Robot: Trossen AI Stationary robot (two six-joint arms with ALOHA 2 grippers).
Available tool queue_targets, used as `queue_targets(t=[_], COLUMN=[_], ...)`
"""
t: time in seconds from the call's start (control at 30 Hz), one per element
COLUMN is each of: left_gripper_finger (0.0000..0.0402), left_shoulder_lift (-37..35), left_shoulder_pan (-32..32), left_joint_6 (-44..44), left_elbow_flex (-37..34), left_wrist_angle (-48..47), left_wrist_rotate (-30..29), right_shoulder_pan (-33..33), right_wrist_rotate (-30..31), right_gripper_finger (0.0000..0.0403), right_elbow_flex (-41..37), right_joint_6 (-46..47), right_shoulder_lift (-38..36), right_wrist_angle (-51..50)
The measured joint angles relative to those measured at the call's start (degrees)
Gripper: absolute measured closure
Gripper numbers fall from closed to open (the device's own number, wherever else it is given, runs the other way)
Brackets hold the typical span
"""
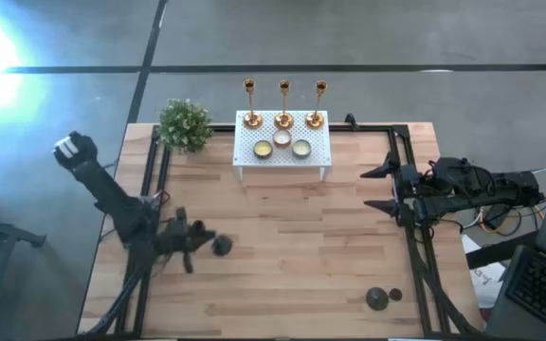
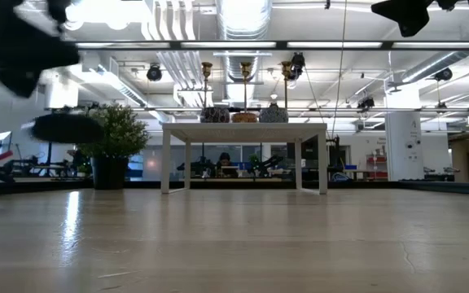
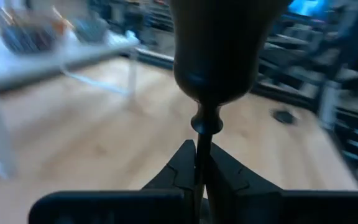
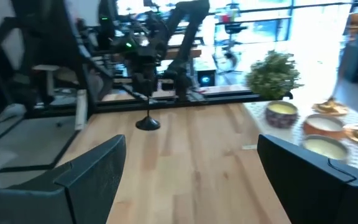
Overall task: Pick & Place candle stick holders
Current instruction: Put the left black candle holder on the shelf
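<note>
Left gripper point(image 3: 199, 180) gripping black candle holder point(image 1: 222, 245) by its stem near worktop's left edge; right gripper point(image 1: 377, 188) waiting open at right edge.

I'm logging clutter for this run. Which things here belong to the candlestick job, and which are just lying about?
Job:
- three gold candlesticks on the white rack
- black candlestick held in the left claw
- second black candlestick, near edge
- right claw, open, waiting

Lying about:
- three candle tins
- potted plant

Gold candlesticks point(image 1: 283, 102), white perf. rack point(image 1: 282, 147)
</note>
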Motion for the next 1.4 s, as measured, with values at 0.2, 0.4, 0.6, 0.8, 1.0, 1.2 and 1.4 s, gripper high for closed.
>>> queue_targets(t=[0.2, 0.4, 0.6, 0.8, 1.0, 1.2, 1.4], left_gripper_finger=[0.0384, 0.0384, 0.0384, 0.0384, 0.0384, 0.0384, 0.0384], left_shoulder_lift=[-4.6, -5.2, -2.9, 1.5, 6.9, 11.3, 15.3], left_shoulder_pan=[23.2, 47.1, 65.1, 74.5, 78.0, 79.6, 80.7], left_joint_6=[15.7, 18.5, 21.7, 23.6, 26.5, 27.6, 28.7], left_elbow_flex=[9.1, 18.7, 22.7, 26.6, 31.8, 36.4, 40.2], left_wrist_angle=[-6.9, -21.1, -20.3, -20.1, -20.2, -20.9, -22.6], left_wrist_rotate=[15.6, 30.4, 44.0, 50.2, 51.6, 51.6, 51.6], right_shoulder_pan=[0.0, 0.0, 0.0, 0.0, 0.0, 0.0, 0.0], right_wrist_rotate=[6.2, 7.4, 7.4, 7.4, 7.3, 7.3, 7.2], right_gripper_finger=[0.0044, 0.0044, 0.0044, 0.0044, 0.0044, 0.0044, 0.0044], right_elbow_flex=[0.0, 0.0, 0.0, 0.0, 0.0, 0.0, 0.0], right_joint_6=[0.5, 3.6, 4.7, 4.9, 4.5, 4.4, 4.3], right_shoulder_lift=[0.0, 0.0, 0.0, 0.0, 0.0, 0.0, 0.1], right_wrist_angle=[0.0, 0.0, 0.0, -0.1, -0.1, -0.5, -0.6])
